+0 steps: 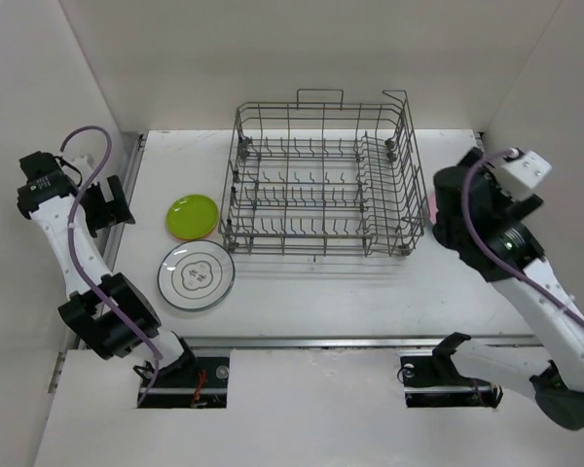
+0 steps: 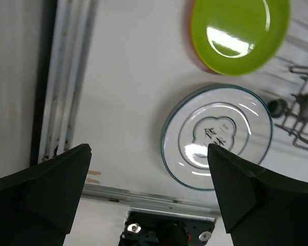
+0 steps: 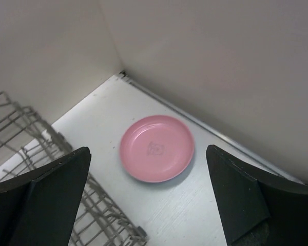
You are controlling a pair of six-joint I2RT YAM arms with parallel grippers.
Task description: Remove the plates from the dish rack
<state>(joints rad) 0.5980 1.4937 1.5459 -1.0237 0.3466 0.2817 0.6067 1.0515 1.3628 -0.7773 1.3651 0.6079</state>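
The grey wire dish rack [image 1: 321, 180] stands at the middle back, with no plate showing in it. A lime green plate [image 1: 193, 216] lies left of it, stacked on an orange plate whose rim [image 2: 195, 51] shows in the left wrist view. A white patterned plate [image 1: 197, 275] lies in front of them. A pink plate [image 3: 157, 148] lies flat right of the rack; only a sliver [image 1: 432, 204] shows from above. My left gripper [image 1: 107, 206] is open and empty, left of the green plate. My right gripper [image 1: 446, 216] is open and empty above the pink plate.
White walls close in the back and both sides; the pink plate lies near the back right corner. A metal rail [image 2: 66, 77] runs along the table's left edge. The rack's corner [image 3: 20, 133] lies close left of the pink plate.
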